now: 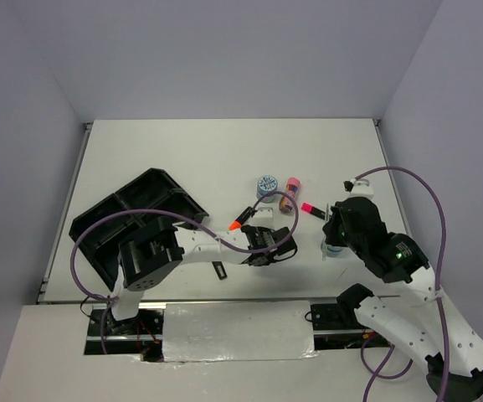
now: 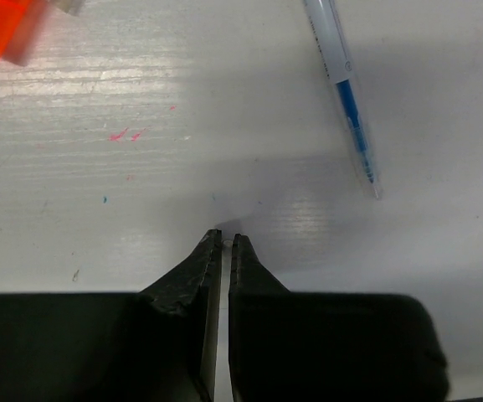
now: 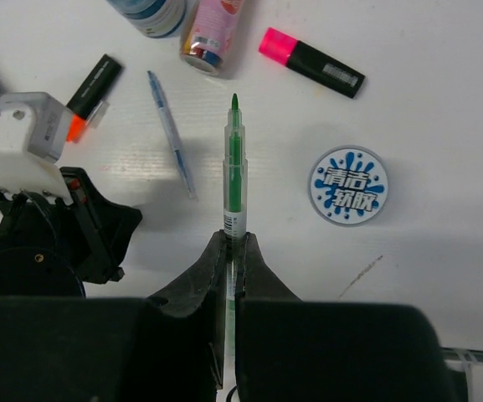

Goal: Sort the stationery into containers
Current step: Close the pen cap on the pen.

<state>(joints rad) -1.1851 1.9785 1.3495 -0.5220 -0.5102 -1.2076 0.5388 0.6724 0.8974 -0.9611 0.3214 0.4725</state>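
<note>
Black, wedge-shaped right gripper (image 3: 234, 239) clamped on a slim clear-barrelled green pen (image 3: 234, 159); left gripper (image 2: 226, 239) closed to a slit, seemingly empty, translucent blue pen (image 2: 346, 92) ahead to its right.

Clear plastic pen (image 3: 233, 167), scuffed table (image 3: 442, 126)

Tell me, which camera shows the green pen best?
The right wrist view: the green pen sticks straight out of the right gripper, shut on it, sharp and close. In the top view I cannot make it out. The left wrist view shows a blue pen, not this one.
</note>
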